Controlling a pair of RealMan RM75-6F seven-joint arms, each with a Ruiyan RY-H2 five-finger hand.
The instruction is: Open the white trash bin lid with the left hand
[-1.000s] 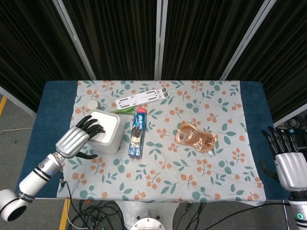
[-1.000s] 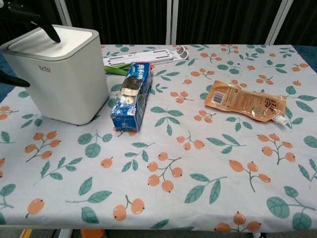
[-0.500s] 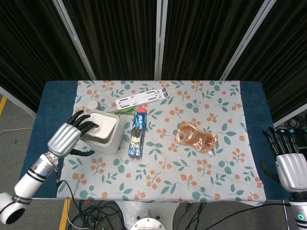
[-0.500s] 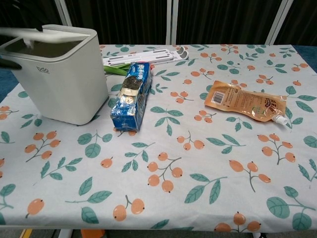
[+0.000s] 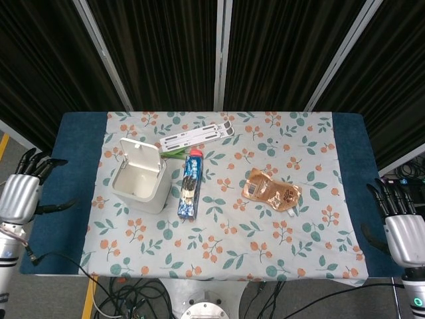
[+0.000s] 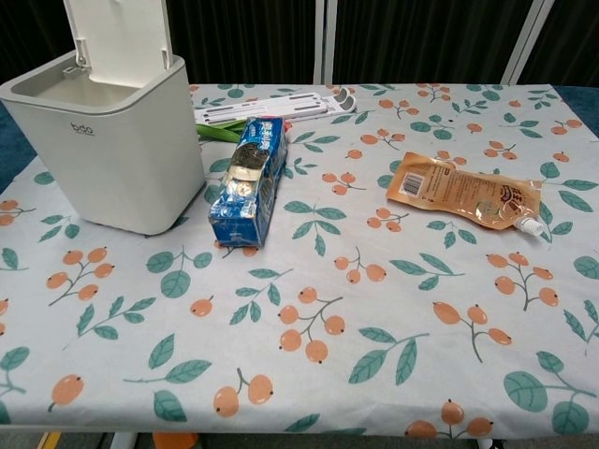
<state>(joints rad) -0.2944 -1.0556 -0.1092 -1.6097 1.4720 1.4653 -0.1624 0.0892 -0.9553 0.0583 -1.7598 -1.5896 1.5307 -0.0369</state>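
Note:
The white trash bin [image 5: 139, 188] [image 6: 108, 159] stands at the table's left side with its lid [image 5: 139, 150] [image 6: 117, 33] swung upright at the back, and its inside looks empty. My left hand [image 5: 21, 195] hovers off the table's left edge, well clear of the bin, fingers spread and holding nothing. My right hand [image 5: 400, 228] stays beyond the right edge, fingers apart and empty. Neither hand shows in the chest view.
A blue cookie package [image 5: 189, 185] [image 6: 247, 178] lies right beside the bin. An orange pouch [image 5: 270, 191] [image 6: 460, 192] lies right of centre. A white folded stand [image 5: 197, 136] [image 6: 271, 106] and a green item [image 5: 171, 153] lie behind the bin. A floral cloth [image 5: 265, 239] covers the table.
The left hand, which rested on the bin's lid, has pulled away to the left off the table. The lid has swung from closed to fully upright. The right hand barely moved.

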